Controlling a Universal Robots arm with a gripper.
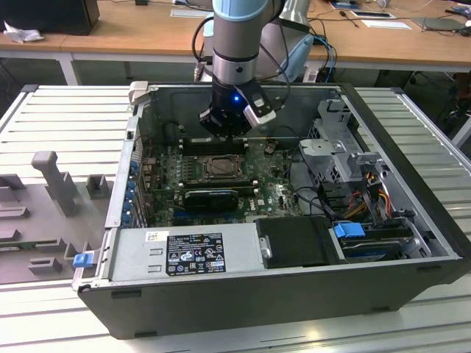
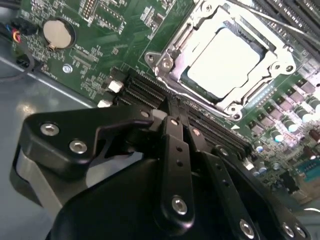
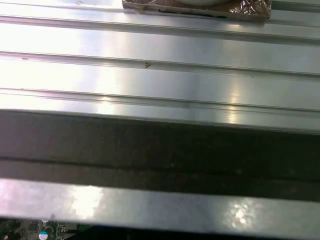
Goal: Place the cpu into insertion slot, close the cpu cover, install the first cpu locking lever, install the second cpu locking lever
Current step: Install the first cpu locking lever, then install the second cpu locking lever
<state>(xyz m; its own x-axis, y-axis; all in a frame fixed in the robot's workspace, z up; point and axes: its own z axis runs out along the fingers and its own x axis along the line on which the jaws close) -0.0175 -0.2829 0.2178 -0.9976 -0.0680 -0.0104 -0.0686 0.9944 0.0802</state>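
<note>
Where the dark computer case (image 1: 294, 294) lies open on the ribbed aluminium desk (image 1: 66, 110), found jaws lowered inside it, hanging over the green motherboard (image 1: 165, 173) just past the far edge of the insertion slot (image 2: 260, 95). In the second wrist view, noted two slim black fingers (image 2: 173, 131), flat-sided and studded with round screw heads, brought together with nothing between them: jaws closed and empty. Recorded the cpu (image 2: 225, 57) seated in that slot, a flat square with a pale, matte silver-grey top. Recorded the cpu cover (image 2: 167, 62), a thin bright metal frame with a square window, lying down flat around the chip, rounded fasteners at its corners. Cannot tell from either view whether the thin wire locking levers are latched. Between fingers and slot, noted long black ridged memory slots (image 2: 145, 92); off to one side, a round, shiny coin cell (image 2: 58, 32). In the exterior view, noted a grey sheet-metal power supply (image 1: 184, 254) with a dark label along the near wall of the case. In the first wrist view, noted smooth, glossy ribs of the desk beyond a dark band.
</note>
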